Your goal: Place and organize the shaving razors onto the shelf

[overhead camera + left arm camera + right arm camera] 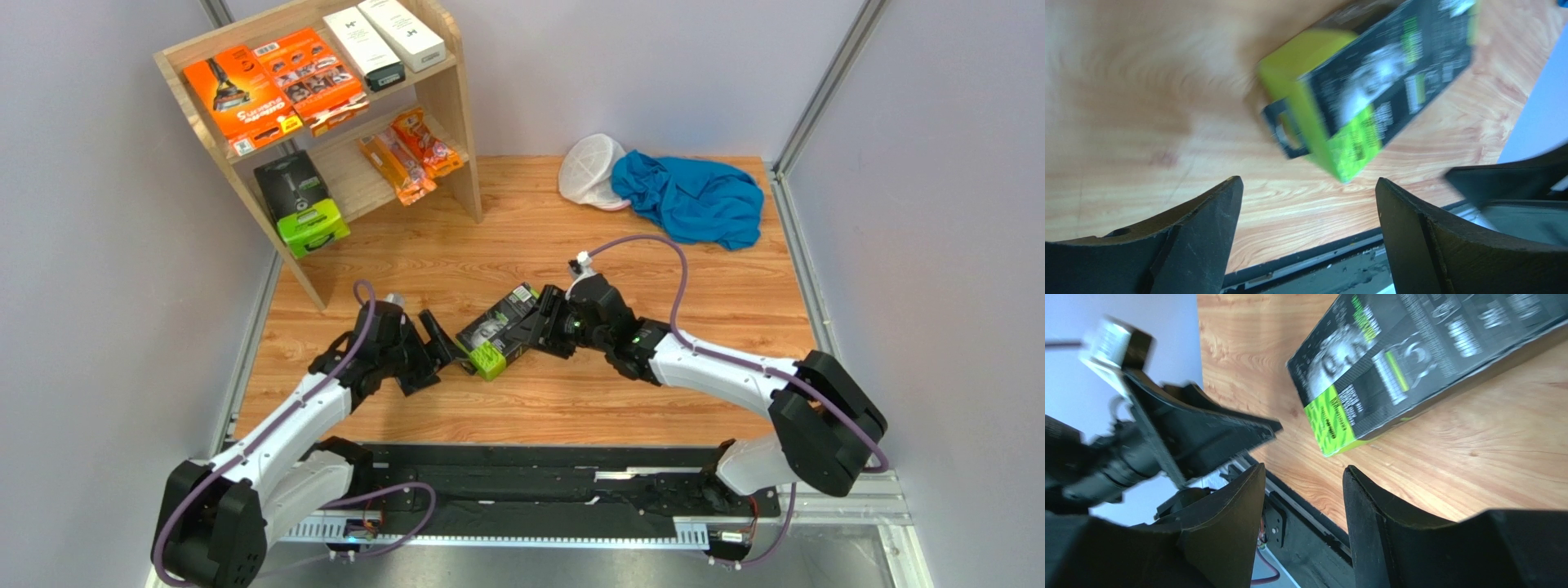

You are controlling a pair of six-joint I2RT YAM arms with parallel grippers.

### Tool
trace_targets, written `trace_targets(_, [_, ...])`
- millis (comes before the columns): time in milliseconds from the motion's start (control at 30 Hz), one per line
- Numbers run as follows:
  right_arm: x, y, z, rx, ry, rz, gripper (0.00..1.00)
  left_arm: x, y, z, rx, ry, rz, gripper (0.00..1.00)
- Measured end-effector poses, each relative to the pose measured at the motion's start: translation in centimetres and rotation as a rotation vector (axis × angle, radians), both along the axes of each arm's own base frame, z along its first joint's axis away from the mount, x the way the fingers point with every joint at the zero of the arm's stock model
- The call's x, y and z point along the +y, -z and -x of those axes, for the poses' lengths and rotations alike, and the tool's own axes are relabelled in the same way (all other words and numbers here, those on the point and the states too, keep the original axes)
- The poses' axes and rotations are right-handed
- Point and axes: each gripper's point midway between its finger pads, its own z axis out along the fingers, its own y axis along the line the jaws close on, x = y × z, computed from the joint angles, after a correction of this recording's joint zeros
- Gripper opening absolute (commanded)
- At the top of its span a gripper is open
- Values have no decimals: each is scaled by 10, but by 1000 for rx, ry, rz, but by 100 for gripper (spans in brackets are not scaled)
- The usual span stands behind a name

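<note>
A black-and-lime-green razor pack [501,328] [1370,79] [1425,355] lies on the wooden table between my two grippers. My left gripper [451,347] [1309,180] stands open just left of its green end, nothing between the fingers. My right gripper [548,325] [1304,468] is open at the pack's right end, with the pack beyond its fingertips and not between them. The shelf [456,110] at the back left holds two flat orange packs [233,92] and two white boxes [364,47] on top. Two small orange packets [395,165] and another black-and-green pack [298,202] sit on the lower tier.
A blue cloth [691,196] and a white mesh cap [589,169] lie at the back right of the table. A black rail [528,490] runs along the near edge between the arm bases. Grey walls close in both sides.
</note>
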Motion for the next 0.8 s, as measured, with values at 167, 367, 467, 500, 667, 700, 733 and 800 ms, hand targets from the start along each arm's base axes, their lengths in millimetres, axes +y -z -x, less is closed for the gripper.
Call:
trace_targets(167, [-16, 2, -16, 1, 41, 18, 53, -3, 11, 8, 46, -64, 76, 70])
trace_targets(367, [-22, 2, -21, 0, 49, 19, 54, -5, 45, 18, 99, -167, 177, 61])
trace_targets(467, [-23, -2, -21, -2, 47, 9, 54, -9, 47, 16, 93, -205, 258, 60])
trace_targets(500, [-23, -4, -21, -5, 47, 5, 53, -10, 47, 15, 88, -215, 274, 60])
trace_targets(667, [-29, -12, -22, -20, 58, -14, 54, -12, 46, 6, 64, -252, 321, 54])
trace_targets(700, [-31, -13, -22, -22, 59, -16, 54, -12, 47, 5, 63, -258, 325, 53])
trace_targets(733, [-32, -14, -22, -24, 62, -19, 54, -11, 47, 4, 61, -266, 329, 52])
trace_targets(800, [-34, -15, -23, -26, 65, -22, 54, -11, 49, 1, 55, -282, 339, 53])
